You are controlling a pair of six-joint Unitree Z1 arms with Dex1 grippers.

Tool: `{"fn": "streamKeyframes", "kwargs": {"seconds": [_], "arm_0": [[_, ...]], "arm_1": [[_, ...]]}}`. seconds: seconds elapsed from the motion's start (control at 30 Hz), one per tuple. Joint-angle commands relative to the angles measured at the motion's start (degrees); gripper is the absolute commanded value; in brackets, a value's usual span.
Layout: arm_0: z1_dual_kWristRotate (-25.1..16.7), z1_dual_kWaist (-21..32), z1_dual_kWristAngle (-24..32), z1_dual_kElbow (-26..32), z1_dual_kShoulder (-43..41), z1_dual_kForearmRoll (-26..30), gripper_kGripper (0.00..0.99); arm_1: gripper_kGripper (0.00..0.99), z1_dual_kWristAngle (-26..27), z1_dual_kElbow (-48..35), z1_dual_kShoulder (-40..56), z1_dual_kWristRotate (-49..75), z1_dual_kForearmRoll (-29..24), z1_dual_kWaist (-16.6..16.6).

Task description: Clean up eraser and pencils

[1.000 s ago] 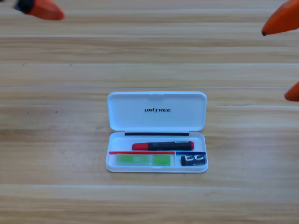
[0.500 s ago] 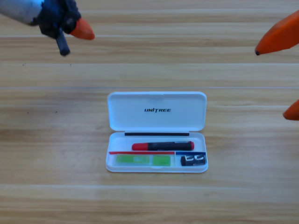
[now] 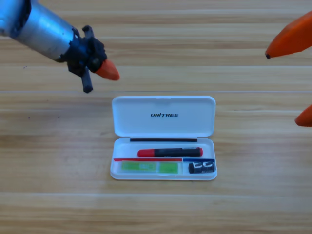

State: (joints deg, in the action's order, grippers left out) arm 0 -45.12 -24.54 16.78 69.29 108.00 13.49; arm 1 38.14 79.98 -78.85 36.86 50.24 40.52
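Observation:
The white case [image 3: 163, 115] lies open in the middle of the table, lid folded back flat. In its tray [image 3: 211, 146] lie the black pencil with a red end [image 3: 168, 152], the flat green strip [image 3: 148, 167] in front of it, and the small black eraser [image 3: 201, 167] at the front right corner. My left gripper [image 3: 108, 70] hangs above the table just up and left of the lid, its orange jaws together in one point and holding nothing. My right gripper [image 3: 282, 88] waits at the right edge, jaws wide apart and empty.
The grey left arm [image 3: 41, 31] slants in from the top left corner. Bare wooden table [image 3: 58, 195] surrounds the case on all sides.
The left arm has come down and to the right from the top left corner toward the case lid. The right gripper and the things in the case have stayed put.

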Motion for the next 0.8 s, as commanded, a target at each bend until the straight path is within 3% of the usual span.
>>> {"fn": "streamKeyframes", "kwargs": {"seconds": [0.03,0.8], "arm_0": [[-0.5,1.3,2.0,-1.1,4.6,-0.5,0.0],[-1.5,1.1,9.7,-1.9,8.5,2.4,0.0]], "arm_1": [[0.956,0.6,-1.7,-2.2,-0.3,-0.8,1.4],[0.956,0.6,-2.4,-3.2,-0.3,-0.8,3.7]]}}
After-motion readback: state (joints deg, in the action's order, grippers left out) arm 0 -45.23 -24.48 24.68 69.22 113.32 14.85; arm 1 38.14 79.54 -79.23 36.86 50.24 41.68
